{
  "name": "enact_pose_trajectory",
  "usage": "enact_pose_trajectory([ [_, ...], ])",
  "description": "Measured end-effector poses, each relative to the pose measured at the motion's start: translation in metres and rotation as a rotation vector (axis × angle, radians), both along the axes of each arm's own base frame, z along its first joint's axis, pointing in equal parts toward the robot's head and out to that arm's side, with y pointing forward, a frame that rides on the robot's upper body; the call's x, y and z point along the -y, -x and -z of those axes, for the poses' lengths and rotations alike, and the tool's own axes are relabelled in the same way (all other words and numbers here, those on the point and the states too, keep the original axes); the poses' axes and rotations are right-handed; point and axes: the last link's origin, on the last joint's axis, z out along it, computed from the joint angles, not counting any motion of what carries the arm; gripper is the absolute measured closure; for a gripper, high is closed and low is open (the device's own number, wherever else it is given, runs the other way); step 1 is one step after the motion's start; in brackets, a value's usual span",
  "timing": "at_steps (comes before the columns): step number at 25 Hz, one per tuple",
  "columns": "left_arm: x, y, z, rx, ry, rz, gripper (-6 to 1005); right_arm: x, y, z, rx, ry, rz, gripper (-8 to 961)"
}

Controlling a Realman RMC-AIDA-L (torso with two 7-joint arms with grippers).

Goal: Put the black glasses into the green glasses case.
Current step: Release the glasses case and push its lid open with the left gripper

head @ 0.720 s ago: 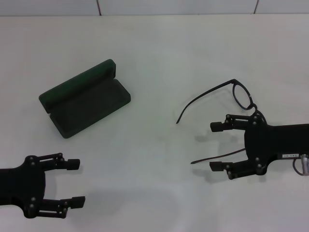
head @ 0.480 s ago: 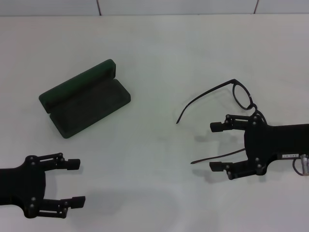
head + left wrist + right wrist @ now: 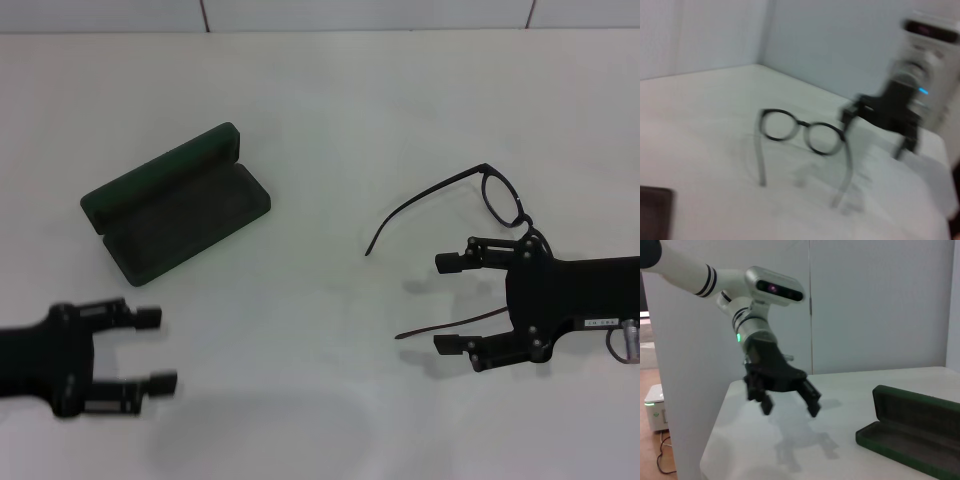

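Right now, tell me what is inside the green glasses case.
The green glasses case lies open on the table with only its dark lining showing; nothing is inside. The black glasses lie apart from it, by the right gripper, which covers part of one lens.

The left gripper [image 3: 150, 348] is smeared by motion in the head view, its arm cut off at the frame edge; part of the black glasses [image 3: 497, 196] is covered by the right gripper [image 3: 447, 304]; the green glasses case [image 3: 912, 430] is clipped in the right wrist view.
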Motion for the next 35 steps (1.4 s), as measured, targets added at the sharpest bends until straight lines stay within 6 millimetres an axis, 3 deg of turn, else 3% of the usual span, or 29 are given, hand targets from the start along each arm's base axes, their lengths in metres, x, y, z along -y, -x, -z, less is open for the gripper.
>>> enact_pose_trajectory([
  [8, -0.037, -0.013, -0.030, -0.042, -0.018, -0.164, 140, 0.000, 0.000, 0.000, -0.001, 0.003, 0.007, 95],
  [11, -0.053, -0.028, -0.049, -0.096, -0.043, -0.171, 164, 0.000, 0.000, 0.000, -0.001, 0.003, 0.007, 95],
  [17, -0.091, -0.062, -0.068, -0.294, -0.051, -0.153, 189, 0.000, 0.000, 0.000, 0.000, 0.004, 0.007, 95],
  [25, -0.144, -0.110, -0.069, -0.522, -0.067, -0.067, 188, -0.001, 0.002, 0.001, 0.000, 0.005, 0.000, 96],
  [35, -0.170, -0.110, -0.028, -0.744, -0.067, -0.055, 188, -0.003, 0.009, 0.008, 0.011, 0.018, -0.021, 96],
])
